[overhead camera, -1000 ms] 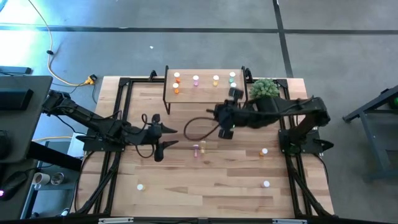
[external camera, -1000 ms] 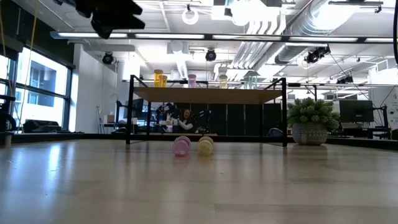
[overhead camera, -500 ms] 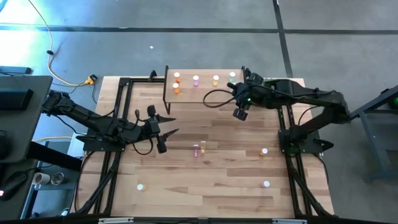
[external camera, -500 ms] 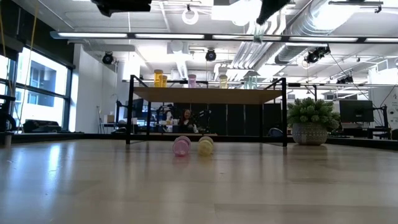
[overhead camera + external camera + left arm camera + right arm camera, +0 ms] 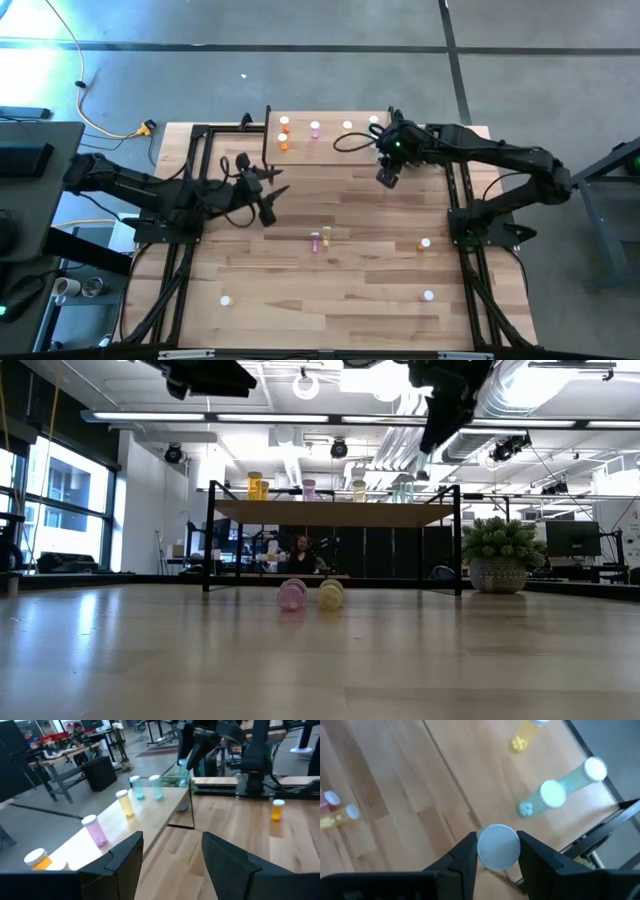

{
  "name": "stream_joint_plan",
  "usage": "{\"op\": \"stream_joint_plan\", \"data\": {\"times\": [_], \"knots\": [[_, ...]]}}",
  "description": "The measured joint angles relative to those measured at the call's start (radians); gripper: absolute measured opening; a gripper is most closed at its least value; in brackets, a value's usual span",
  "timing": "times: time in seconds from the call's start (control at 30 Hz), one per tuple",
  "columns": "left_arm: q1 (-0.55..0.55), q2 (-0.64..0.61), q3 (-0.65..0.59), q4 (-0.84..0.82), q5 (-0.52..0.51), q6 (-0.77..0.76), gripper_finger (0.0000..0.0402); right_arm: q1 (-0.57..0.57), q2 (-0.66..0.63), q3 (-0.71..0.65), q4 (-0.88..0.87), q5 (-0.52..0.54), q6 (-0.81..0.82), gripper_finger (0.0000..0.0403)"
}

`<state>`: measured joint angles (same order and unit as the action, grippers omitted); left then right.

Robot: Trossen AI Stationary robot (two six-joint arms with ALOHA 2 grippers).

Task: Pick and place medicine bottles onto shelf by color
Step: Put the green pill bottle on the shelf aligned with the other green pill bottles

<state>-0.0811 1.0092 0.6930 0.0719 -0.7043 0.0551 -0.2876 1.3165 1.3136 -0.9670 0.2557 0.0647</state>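
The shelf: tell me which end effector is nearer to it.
Right. The right end effector, shut on a bottle, is at the shelf's right end; the left end effector sits off its left front corner.

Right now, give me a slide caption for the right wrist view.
Right tool grips a white-capped bottle above the shelf, near two green bottles.

The low light-wood shelf on thin black legs (image 5: 330, 150) stands at the far edge. Upright on it, left to right: two orange white-capped bottles (image 5: 284, 134), one pink bottle (image 5: 315, 128), one yellow bottle (image 5: 347, 126), green bottles (image 5: 559, 788). One white-capped bottle (image 5: 498, 846) is clamped in the right hand (image 5: 496, 851) above the shelf's right end. A pink bottle (image 5: 292, 593) and a yellow bottle (image 5: 331, 593) lie side by side mid-surface.
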Motion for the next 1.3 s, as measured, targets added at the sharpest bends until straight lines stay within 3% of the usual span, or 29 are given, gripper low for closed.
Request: {"op": "stream_joint_plan", "data": {"times": [0.27,0.6,0.8,1.3], "knots": [[0.13,0.0,0.0,-0.006,0.116,-0.044,0.0193,-0.094,0.019,0.002,0.051,-0.085,-0.067,0.0114],[0.23,-0.001,0.0,-0.033,0.147,-0.044,0.0193,-0.125,0.061,0.013,0.066,-0.167,-0.091,0.0114],[0.277,-0.011,0.0,-0.036,0.182,-0.051,0.0193,-0.126,0.1,0.101,-0.003,-0.159,-0.115,0.0114],[0.305,-0.011,0.0,-0.057,0.226,-0.063,0.0193,-0.144,0.171,0.103,-0.039,-0.157,-0.11,0.0114]]}}
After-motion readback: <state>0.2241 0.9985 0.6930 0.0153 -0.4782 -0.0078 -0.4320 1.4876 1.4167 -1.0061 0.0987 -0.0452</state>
